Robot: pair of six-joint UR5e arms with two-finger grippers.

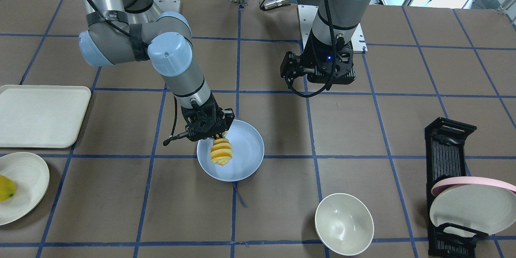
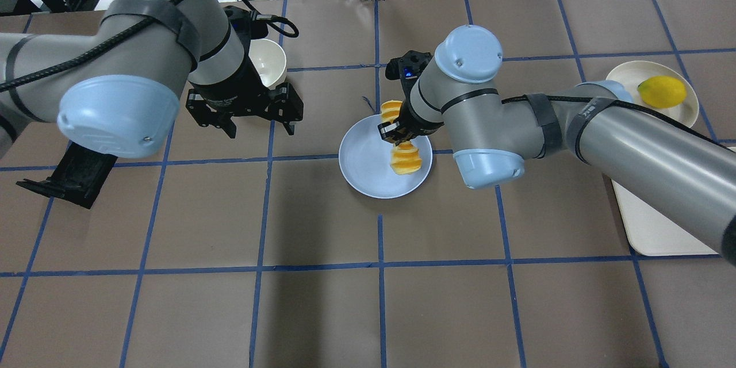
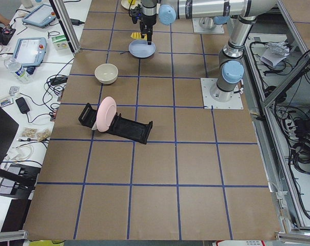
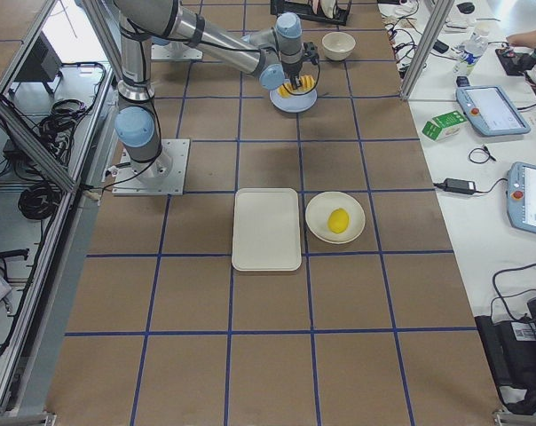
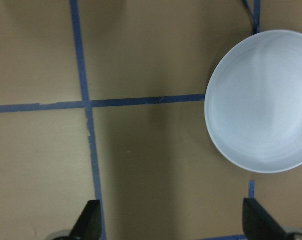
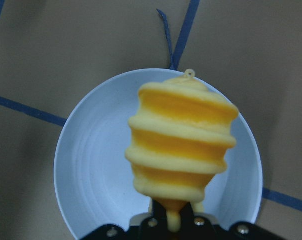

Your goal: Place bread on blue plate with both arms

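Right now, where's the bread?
Front-facing view, left of centre: the bread hangs from the right gripper, over the blue plate; touching it or not, I cannot tell.

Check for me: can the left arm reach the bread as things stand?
Probably yes. The left end effector is open over bare table beside the blue plate, with nothing between them. The right end effector holds the bread over that plate from the opposite side, leaving several slices exposed.

Ridged orange-yellow bread (image 1: pixel 221 154) hangs roughly level, gripped around middle, over round pale blue plate (image 1: pixel 250 141)
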